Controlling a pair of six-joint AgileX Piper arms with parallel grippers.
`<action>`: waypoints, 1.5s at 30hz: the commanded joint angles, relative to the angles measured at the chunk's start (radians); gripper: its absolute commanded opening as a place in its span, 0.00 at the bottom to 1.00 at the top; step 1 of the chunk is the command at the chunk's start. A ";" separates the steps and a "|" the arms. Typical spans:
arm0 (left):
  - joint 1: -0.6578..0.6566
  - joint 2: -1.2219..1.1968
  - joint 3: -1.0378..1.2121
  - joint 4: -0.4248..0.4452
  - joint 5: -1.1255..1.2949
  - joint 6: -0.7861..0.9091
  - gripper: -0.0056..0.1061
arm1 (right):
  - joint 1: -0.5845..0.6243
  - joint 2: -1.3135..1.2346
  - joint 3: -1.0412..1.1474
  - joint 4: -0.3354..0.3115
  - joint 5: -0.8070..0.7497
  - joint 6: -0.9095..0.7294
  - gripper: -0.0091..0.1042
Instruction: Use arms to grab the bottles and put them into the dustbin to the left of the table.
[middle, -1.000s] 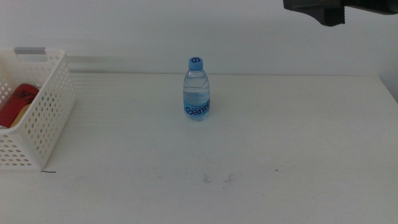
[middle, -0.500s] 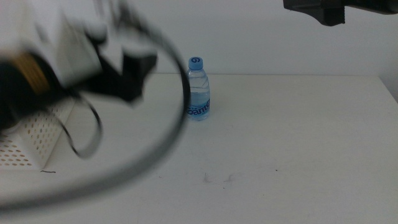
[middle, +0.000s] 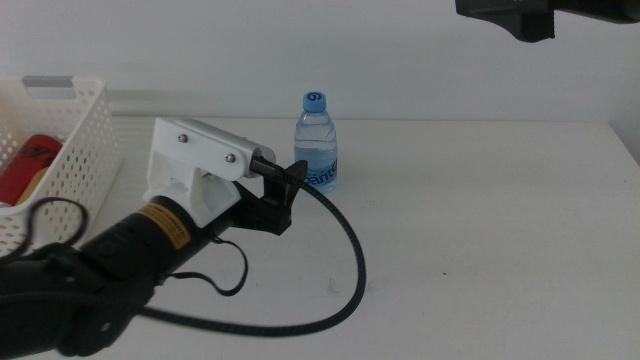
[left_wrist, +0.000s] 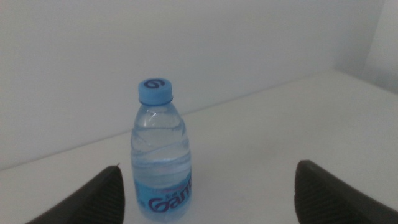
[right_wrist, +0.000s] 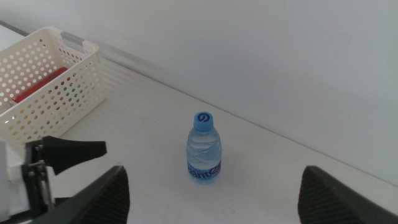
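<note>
The small blue-capped water bottle (middle: 317, 145) stands upright at the middle back of the white table (middle: 480, 230). My left arm reaches in from the lower left, and its gripper (middle: 290, 185) is open just short of the bottle on its left side. In the left wrist view the bottle (left_wrist: 160, 158) stands ahead between the wide-apart jaws of the left gripper (left_wrist: 210, 169), nearer the left one, untouched. My right gripper (right_wrist: 213, 177) hangs open high above the table and looks down on the bottle (right_wrist: 204, 149). The white dustbin (middle: 75, 165) stands at the left edge.
A red can (middle: 30, 160) lies inside the dustbin, its red showing through the open top. A black cable (middle: 345, 270) loops from the left arm over the table's front. A dark part of the right arm (middle: 515, 15) hangs at the top right.
The left arm has swung in from the left, blurred half a second ago, and is still moving with its open gripper beside the bottle. The bottle and the right arm have not moved.
</note>
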 joint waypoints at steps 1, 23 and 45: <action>-0.003 0.057 -0.016 -0.040 -0.092 -0.006 0.89 | 0.003 -0.008 -0.001 -0.007 -0.010 -0.002 0.87; 0.048 0.619 -0.491 -0.066 -0.167 -0.015 0.89 | 0.003 -0.008 -0.001 -0.007 -0.010 -0.002 0.87; 0.048 0.883 -0.720 -0.111 -0.185 -0.012 0.76 | 0.003 -0.008 -0.001 -0.007 -0.010 -0.002 0.87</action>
